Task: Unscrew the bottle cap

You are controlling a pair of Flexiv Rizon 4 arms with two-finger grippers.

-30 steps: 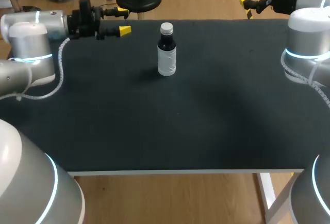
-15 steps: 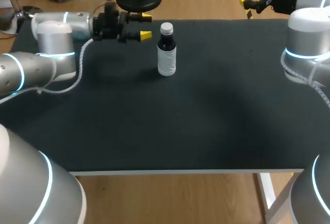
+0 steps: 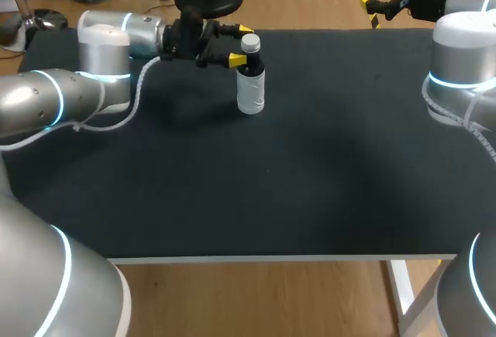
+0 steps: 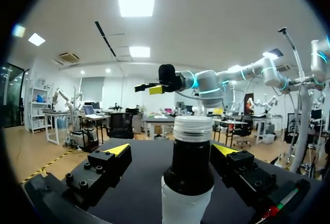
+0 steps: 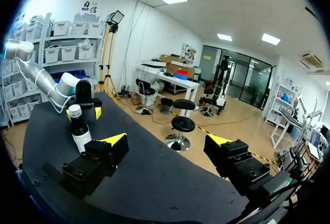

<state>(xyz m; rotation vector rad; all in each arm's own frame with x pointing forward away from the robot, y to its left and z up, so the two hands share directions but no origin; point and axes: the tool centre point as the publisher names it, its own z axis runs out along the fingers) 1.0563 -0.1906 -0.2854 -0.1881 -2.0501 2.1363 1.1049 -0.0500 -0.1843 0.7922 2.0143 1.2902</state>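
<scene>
On the table's (image 3: 310, 166) far half, about midway across, the bottle (image 3: 250, 81) stands upright, its long axis vertical and its white cap (image 3: 250, 42) on top.
Our left gripper (image 3: 240, 44) lies level near the table's far edge, fingers spread wide either side of the bottle's dark neck, with gaps on both sides. Our right gripper (image 3: 370, 10) hangs by the table's far right corner, fingers wide, holding nothing. The matte black surface runs broad to the table's near and right edges.
</scene>
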